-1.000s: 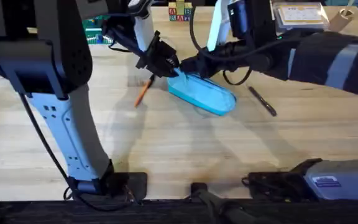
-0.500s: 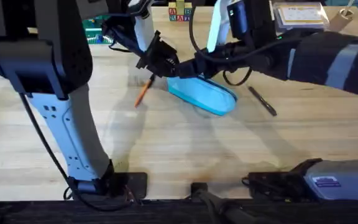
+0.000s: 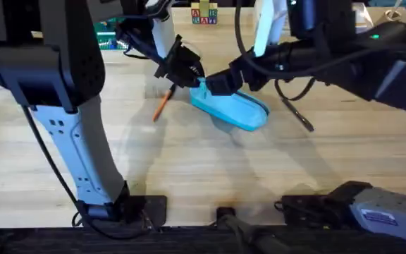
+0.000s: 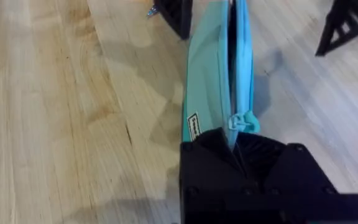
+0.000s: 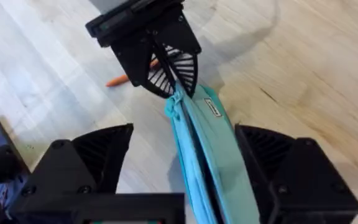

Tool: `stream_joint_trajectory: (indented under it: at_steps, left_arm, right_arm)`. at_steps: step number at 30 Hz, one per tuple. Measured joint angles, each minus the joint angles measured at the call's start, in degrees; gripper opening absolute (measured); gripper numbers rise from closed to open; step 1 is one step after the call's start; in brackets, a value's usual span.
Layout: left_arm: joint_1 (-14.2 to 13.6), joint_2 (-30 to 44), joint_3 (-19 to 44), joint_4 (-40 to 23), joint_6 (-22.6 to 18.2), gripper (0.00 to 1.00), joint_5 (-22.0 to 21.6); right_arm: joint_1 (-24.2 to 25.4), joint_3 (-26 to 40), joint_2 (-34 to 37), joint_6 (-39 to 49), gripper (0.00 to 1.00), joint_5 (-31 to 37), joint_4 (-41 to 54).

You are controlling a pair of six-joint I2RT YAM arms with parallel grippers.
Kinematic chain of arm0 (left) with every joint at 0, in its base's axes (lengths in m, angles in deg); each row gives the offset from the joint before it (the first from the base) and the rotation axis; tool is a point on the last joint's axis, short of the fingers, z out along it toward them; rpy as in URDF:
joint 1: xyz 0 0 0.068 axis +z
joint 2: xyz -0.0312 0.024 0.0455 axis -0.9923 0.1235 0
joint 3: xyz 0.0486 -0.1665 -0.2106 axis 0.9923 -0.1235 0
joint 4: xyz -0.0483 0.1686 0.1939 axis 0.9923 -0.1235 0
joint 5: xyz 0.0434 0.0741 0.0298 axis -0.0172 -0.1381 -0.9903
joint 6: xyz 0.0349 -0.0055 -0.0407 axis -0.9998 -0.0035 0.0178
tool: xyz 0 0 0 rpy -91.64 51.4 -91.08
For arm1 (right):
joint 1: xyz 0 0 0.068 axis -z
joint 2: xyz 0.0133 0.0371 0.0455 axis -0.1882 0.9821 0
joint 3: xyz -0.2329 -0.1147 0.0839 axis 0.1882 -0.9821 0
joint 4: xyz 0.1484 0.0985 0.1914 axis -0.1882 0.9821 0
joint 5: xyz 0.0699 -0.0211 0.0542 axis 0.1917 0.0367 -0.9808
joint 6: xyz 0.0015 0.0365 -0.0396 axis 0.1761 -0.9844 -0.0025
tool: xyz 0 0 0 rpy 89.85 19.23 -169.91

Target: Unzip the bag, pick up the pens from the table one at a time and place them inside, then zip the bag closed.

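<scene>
The light blue bag (image 3: 237,108) lies on the table (image 3: 203,169) with its zipper (image 4: 232,62) facing up. My left gripper (image 3: 191,73) is shut on the bag's left end, right by the zipper pull (image 4: 241,121). My right gripper (image 3: 220,83) hangs open just past it, one finger (image 5: 89,165) on each side of the bag (image 5: 207,155). In the right wrist view, the left gripper (image 5: 173,78) pinches the bag's tip. An orange pen (image 3: 161,106) lies left of the bag. A thin dark pen (image 3: 298,114) lies to its right.
Coloured blocks (image 3: 204,14) and a green item (image 3: 108,32) stand at the table's far edge. The near half of the table is bare wood. Both arm bases sit at the front edge.
The right arm has swung to the right and its gripper has risen slightly. The left gripper, the bag and both pens have stayed put.
</scene>
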Motion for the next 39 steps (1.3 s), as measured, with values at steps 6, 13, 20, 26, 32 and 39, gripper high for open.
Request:
stream_joint_trajectory:
  at_steps: [6,13,20,26,32,39]
  left_arm:
    - [0.0,0.0,0.0,0.0,0.0,0.042,0.0]
    - [0.0,0.0,0.0,0.0,0.0,0.054,0.0]
    - [0.0,0.0,0.0,-0.2,0.2,0.979,0.5]
    - [0.0,0.0,0.0,0.1,0.2,0.992,0.5]
    - [0.0,0.0,0.0,0.0,0.2,0.993,0.5]
    - [0.1,0.0,0.0,-0.3,0.2,0.995,0.5]
  right_arm:
    - [0.0,0.0,-7.0,1.6,0.997,1.7,5.2]
    - [0.0,0.0,-10.5,1.8,0.997,1.8,9.0]
    - [0.0,0.0,-12.0,1.8,0.997,1.9,10.6]
    - [0.0,0.0,-12.0,1.9,0.997,1.9,10.7]
    - [0.0,0.0,-12.0,1.9,0.998,1.9,10.7]
    - [0.0,0.0,-12.0,1.9,0.998,1.9,10.7]
